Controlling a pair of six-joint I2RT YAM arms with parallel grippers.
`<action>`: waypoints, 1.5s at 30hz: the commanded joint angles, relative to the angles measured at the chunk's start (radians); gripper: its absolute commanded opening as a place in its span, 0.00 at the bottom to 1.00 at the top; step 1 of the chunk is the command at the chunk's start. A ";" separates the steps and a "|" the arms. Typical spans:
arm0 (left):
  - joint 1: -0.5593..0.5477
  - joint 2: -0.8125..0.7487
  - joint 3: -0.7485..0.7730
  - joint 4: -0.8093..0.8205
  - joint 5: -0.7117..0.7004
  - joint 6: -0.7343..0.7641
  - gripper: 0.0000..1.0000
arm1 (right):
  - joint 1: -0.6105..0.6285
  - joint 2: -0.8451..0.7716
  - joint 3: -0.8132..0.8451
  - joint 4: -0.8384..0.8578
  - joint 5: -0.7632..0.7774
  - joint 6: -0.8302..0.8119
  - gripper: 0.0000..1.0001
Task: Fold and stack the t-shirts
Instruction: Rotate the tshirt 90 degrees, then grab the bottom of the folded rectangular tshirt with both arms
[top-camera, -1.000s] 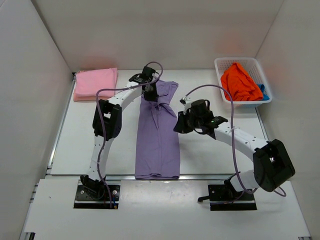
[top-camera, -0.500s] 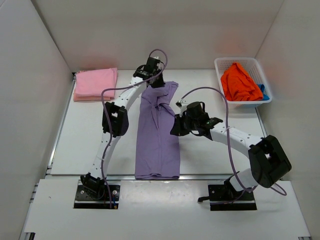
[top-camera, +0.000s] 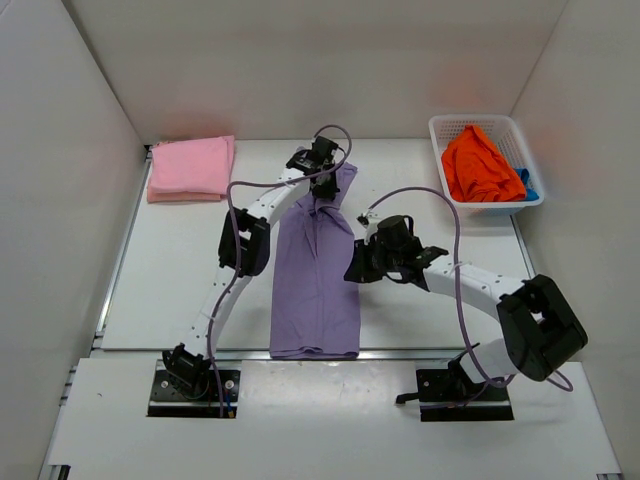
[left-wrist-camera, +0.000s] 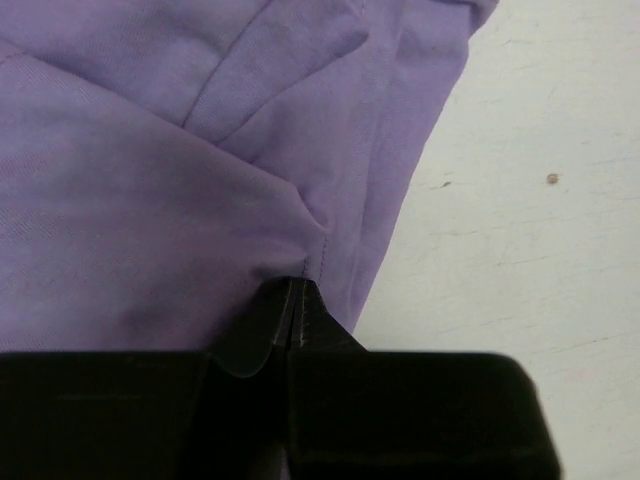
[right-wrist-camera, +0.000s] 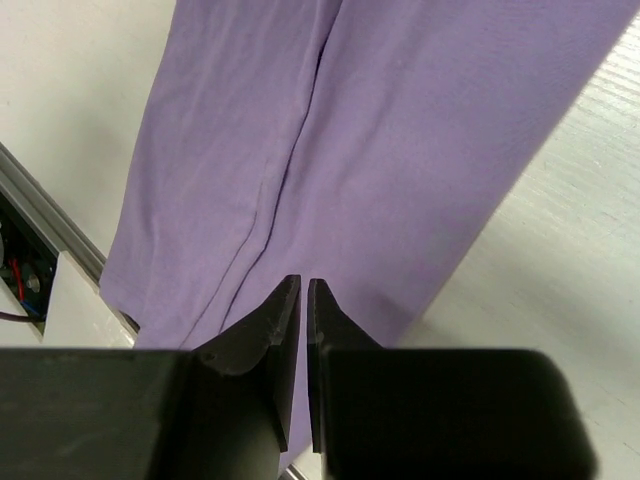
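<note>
The lavender t-shirt lies as a long narrow strip down the middle of the table, running from 12 o'clock to 6 o'clock. At its 12 o'clock end the left gripper is clamped on a pinched fold of the cloth, and the wrist view shows the fabric puckering into the closed tips. The right gripper sits at the strip's 3 o'clock edge, over the cloth, its jaws drawn nearly together with nothing visibly between them. A folded pink t-shirt lies at 10 o'clock, and the orange t-shirt and the blue t-shirt sit heaped in the basket at 2 o'clock.
</note>
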 joint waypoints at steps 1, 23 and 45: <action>0.008 0.025 0.054 -0.022 0.004 -0.041 0.00 | 0.000 -0.047 -0.019 0.066 -0.017 0.028 0.06; 0.128 0.136 0.135 0.496 0.426 -0.476 0.00 | 0.006 -0.145 -0.179 0.126 -0.042 0.070 0.05; 0.097 -1.240 -1.377 0.217 0.255 -0.162 0.15 | -0.075 -0.340 -0.191 -0.209 -0.051 0.236 0.53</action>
